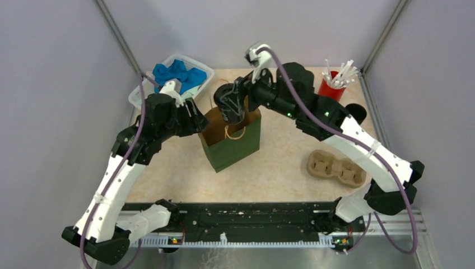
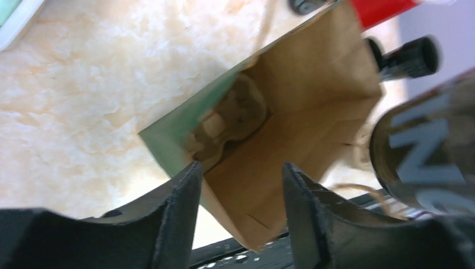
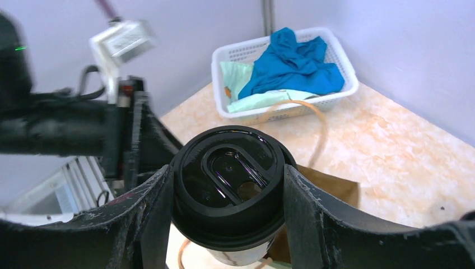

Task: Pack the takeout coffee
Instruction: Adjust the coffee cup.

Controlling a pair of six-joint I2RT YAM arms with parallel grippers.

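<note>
When I look from above, my right claw (image 1: 231, 109) hangs right over the open top of the green paper bag (image 1: 235, 147), which stands in the middle of the bench (image 1: 280, 168). That arm reaches far forward and bends in from the right, with its wrist nearly level. My left claw (image 1: 195, 120) sits at the bag's left edge, and that arm bends in from the other side.

From my left wrist, my left fingers (image 2: 187, 196) stand apart and squeeze nothing. The bag's mouth gapes just past them. Something tan lies at the bottom; I cannot tell what.

From my right wrist, my right claw is clamped on a coffee cup (image 3: 229, 193), one finger on each side. The cup stands up straight, lid on top, and the bag is right under it. I think the way to go is straight down, keeping the cup upright.
</note>
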